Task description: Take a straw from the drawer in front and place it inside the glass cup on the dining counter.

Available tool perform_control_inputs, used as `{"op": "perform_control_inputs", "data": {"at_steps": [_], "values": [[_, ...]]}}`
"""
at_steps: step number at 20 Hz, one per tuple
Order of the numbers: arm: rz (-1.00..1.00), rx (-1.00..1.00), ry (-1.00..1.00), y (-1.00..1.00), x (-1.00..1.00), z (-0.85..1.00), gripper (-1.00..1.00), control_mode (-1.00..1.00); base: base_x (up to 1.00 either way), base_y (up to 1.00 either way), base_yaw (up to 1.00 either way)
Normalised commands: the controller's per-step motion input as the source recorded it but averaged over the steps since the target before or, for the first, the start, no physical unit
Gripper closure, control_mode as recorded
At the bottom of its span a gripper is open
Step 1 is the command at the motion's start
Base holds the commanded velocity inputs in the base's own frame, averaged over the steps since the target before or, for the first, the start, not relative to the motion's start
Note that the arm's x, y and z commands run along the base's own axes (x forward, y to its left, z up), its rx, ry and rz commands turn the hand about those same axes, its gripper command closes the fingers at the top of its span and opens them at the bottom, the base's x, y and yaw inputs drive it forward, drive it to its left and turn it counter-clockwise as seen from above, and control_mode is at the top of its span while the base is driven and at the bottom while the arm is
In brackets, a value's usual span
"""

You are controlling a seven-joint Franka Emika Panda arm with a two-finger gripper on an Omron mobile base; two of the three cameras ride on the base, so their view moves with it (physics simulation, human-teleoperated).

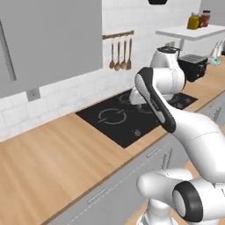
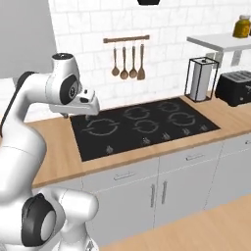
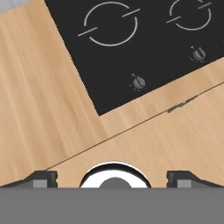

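My gripper point(image 3: 113, 177) stands open above the front edge of the wooden worktop point(image 3: 39, 100), with nothing between its dark fingertips point(image 3: 42, 179). In the right base view the hand point(image 2: 84, 104) hangs over the left end of the black cooktop point(image 2: 142, 125). Under the worktop runs a row of pale grey fronts; the drawer point(image 2: 120, 177) there is shut, and its handle point(image 3: 181, 104) shows just past the worktop's edge. The straw is hidden. The glass cup and the dining counter are out of view.
A black toaster point(image 2: 236, 87) and a paper towel holder point(image 2: 200, 78) stand at the right of the worktop. Wooden utensils point(image 2: 128, 61) hang on the tiled wall. A white shelf point(image 2: 220, 41) carries jars. Cabinet doors point(image 2: 181, 193) sit below the drawers.
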Motion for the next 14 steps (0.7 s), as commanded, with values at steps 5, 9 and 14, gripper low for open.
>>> {"op": "perform_control_inputs", "data": {"at_steps": [5, 9, 14], "values": [[0.00, 0.00, 0.00, 0.00, 0.00, 0.00, -1.00, 1.00, 0.02, 0.47, -0.54], [0.00, 0.00, 0.00, 0.00, 0.00, 0.00, -1.00, 1.00, -0.08, 0.60, -0.49], [0.00, 0.00, 0.00, 0.00, 0.00, 0.00, -1.00, 1.00, -0.01, 0.68, -0.40]]}}
